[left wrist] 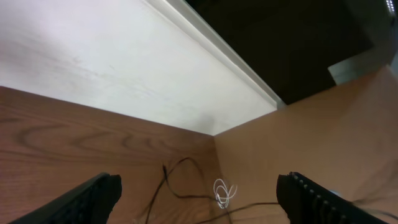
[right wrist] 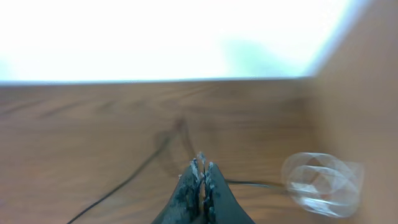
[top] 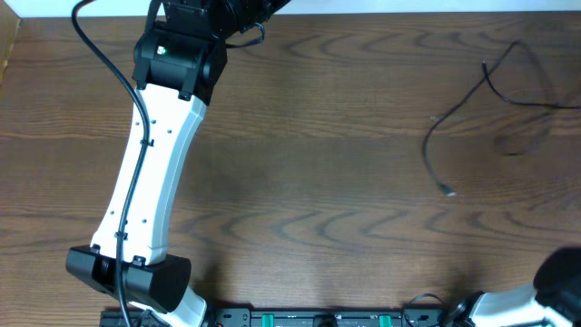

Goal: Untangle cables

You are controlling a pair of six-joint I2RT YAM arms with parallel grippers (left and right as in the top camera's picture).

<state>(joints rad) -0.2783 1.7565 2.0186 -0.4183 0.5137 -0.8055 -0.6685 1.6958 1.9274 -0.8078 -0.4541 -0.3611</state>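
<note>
A thin black cable lies loose at the right of the table, curving up into a loop near the right edge. In the left wrist view my left gripper hangs wide open above the table with nothing between its fingers. Below it lie black cables and a small white coiled cable. My right gripper is shut, its tips pressed together high over the wood. One black cable runs off to its left. Another comes out from behind its right finger; whether it is gripped does not show.
The left arm stretches from the front edge to the table's far edge. The right arm sits at the front right corner. A blurred clear ring lies right of the right gripper. A pale wall and a brown side panel border the table.
</note>
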